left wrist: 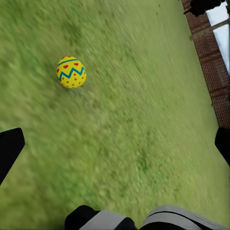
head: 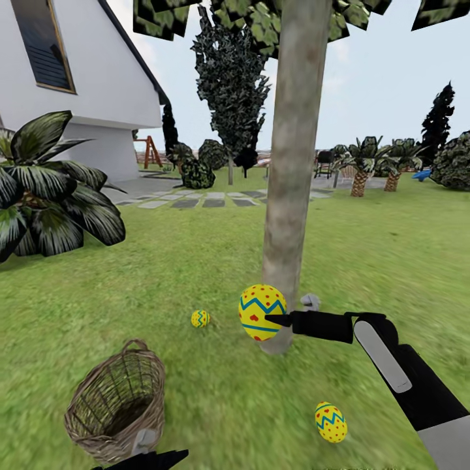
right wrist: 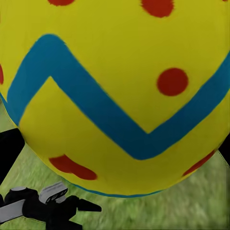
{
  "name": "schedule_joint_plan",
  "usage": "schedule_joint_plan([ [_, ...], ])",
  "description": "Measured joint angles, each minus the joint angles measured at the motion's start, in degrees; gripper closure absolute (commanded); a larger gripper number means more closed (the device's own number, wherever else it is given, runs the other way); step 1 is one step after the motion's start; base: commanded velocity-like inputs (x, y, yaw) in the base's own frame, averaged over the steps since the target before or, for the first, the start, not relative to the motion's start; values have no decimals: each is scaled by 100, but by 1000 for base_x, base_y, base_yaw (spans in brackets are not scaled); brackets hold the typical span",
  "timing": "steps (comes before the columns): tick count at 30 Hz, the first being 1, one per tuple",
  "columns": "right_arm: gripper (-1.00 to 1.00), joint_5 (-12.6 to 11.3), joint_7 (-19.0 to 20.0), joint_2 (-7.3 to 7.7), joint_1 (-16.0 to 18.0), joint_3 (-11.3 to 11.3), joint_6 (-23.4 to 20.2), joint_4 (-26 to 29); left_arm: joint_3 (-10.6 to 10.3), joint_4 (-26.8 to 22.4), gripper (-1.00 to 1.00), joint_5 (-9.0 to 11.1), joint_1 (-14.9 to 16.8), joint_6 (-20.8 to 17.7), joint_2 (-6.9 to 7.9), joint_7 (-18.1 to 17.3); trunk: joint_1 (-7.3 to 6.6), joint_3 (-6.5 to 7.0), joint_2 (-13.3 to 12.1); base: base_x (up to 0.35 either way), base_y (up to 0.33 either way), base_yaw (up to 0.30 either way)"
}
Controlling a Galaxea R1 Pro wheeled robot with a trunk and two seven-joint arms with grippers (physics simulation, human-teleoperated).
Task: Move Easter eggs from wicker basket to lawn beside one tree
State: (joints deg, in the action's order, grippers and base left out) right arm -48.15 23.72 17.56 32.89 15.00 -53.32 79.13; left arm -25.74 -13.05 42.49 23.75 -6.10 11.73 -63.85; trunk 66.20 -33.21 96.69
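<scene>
Mottled green lawn (head: 215, 405) runs back to a white house (head: 98, 78) and grey stepping stones (head: 196, 201). Your right gripper (head: 269, 320) pinches one yellow zigzag-banded egg (head: 261, 312) in its jaws, just before the smooth grey-beige tree trunk (head: 294, 163). Two more eggs (head: 200, 318) (head: 331, 422) lie on the grass near it. Your left gripper (left wrist: 115, 143), jaws spread, hovers by the brown wicker basket (head: 117, 401)

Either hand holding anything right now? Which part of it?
The right hand grips an Easter egg across its middle, held above the lawn by the tree. The left hand is open, empty.
</scene>
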Motion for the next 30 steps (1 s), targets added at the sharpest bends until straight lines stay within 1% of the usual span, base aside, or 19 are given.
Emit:
schedule_joint_plan([
  [11,100,-15,38,2,0,-8,0,-57,0,1,-100,0,-4,2,-8,-15,0,79,0,0,0,-226],
  [20,100,-71,60,26,0,-28,9,-71,-2,2,-100,-8,2,-7,-7,-32,0,144,0,0,0,-229],
  [26,100,-73,66,28,1,-35,14,-76,-8,-1,-100,-9,-4,-7,-24,-26,0,153,0,0,0,-16],
  [30,100,-69,45,26,1,-35,118,-74,-8,1,-100,-6,-4,1,-22,-26,0,153,0,0,-39,0],
])
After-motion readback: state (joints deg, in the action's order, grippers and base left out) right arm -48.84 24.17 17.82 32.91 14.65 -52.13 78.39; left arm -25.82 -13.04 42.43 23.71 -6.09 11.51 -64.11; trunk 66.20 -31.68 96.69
